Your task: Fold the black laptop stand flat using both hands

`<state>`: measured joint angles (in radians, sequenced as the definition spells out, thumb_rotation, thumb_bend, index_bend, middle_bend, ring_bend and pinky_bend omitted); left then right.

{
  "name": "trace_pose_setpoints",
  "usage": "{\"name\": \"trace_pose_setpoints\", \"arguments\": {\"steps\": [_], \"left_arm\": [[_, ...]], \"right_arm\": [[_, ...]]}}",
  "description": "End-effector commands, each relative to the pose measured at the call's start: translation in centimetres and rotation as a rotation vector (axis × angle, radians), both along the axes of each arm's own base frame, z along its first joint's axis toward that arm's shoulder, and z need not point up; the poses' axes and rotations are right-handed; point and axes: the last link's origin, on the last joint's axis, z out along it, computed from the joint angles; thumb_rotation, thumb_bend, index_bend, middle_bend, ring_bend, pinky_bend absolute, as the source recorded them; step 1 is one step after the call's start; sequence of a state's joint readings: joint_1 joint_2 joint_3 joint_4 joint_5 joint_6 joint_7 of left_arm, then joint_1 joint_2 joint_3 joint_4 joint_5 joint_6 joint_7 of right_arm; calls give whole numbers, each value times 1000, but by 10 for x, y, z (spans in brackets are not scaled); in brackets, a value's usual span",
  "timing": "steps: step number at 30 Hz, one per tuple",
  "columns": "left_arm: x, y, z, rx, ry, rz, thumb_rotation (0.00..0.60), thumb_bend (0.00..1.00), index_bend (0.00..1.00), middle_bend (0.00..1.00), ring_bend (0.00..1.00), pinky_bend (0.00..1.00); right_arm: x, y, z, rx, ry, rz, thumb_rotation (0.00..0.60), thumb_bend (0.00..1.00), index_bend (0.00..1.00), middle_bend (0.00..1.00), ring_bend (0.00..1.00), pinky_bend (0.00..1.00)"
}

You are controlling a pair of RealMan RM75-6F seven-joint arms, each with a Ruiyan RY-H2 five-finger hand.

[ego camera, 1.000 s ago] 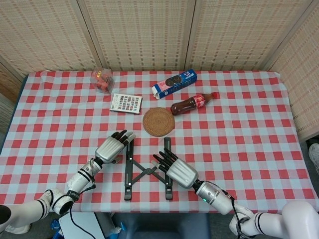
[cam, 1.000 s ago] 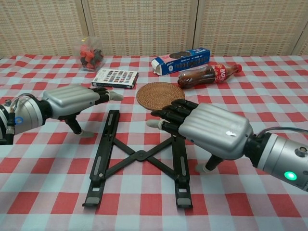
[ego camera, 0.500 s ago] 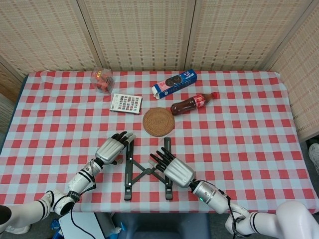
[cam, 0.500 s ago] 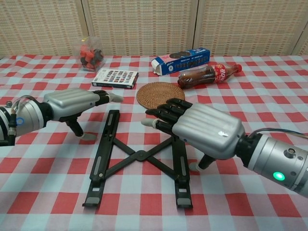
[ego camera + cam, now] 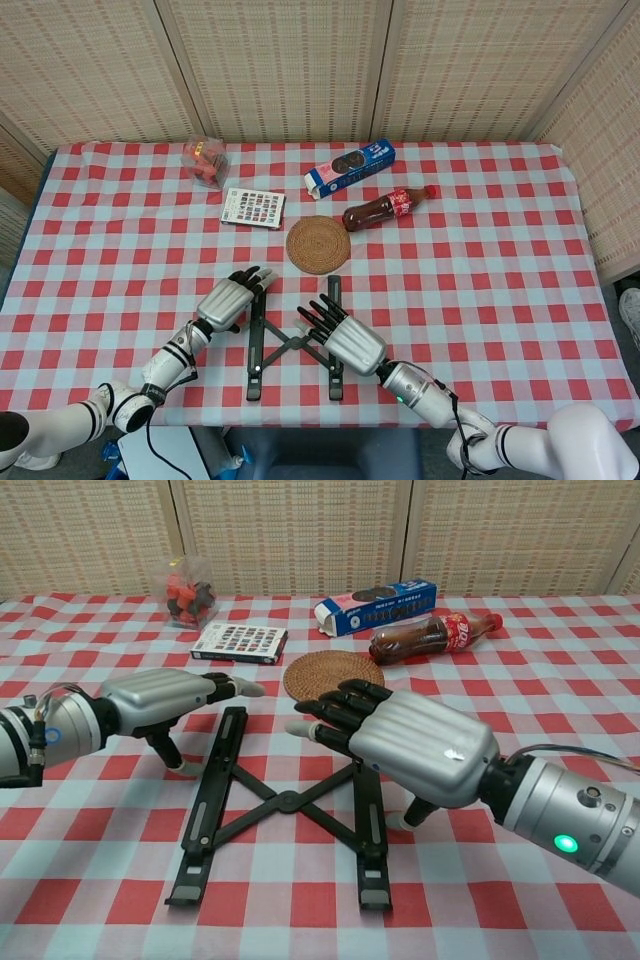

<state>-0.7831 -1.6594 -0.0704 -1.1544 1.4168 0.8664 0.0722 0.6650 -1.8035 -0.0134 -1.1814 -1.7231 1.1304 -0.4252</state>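
The black laptop stand (image 5: 290, 341) lies opened out on the checked cloth near the table's front edge, two long rails joined by crossed struts (image 5: 285, 802). My left hand (image 5: 229, 299) hovers just left of the left rail with its fingers stretched out; in the chest view its thumb reaches down to the cloth beside that rail (image 5: 165, 697). My right hand (image 5: 341, 338) hangs over the right rail, fingers spread toward the left, thumb down on the rail's right side (image 5: 412, 747). Neither hand holds anything. The right rail's middle is hidden under the right hand.
Behind the stand lie a woven round coaster (image 5: 318, 245), a cola bottle on its side (image 5: 385, 209), a blue biscuit box (image 5: 350, 166), a flat colourful box (image 5: 253, 208) and a clear tub of red pieces (image 5: 205, 162). The table's front edge runs just below the stand.
My right hand has moved left over the right rail, and the whole stand has slid slightly to the left. My left hand has edged closer to the left rail.
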Motion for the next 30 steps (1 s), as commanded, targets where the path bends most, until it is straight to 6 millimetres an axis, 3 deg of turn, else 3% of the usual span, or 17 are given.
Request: {"name": "trace_pose_setpoints", "arguments": {"steps": [1, 30], "left_arm": [[2, 0, 0, -4, -9, 1, 600, 223, 0, 0, 0, 175], [22, -6, 0, -75, -91, 36, 600, 223, 0, 0, 0, 175]], "right_arm": [[2, 0, -1, -5, -10, 4, 600, 0, 0, 0, 0, 0], [29, 2, -22, -60, -163, 58, 600, 0, 0, 0, 0, 0]]}}
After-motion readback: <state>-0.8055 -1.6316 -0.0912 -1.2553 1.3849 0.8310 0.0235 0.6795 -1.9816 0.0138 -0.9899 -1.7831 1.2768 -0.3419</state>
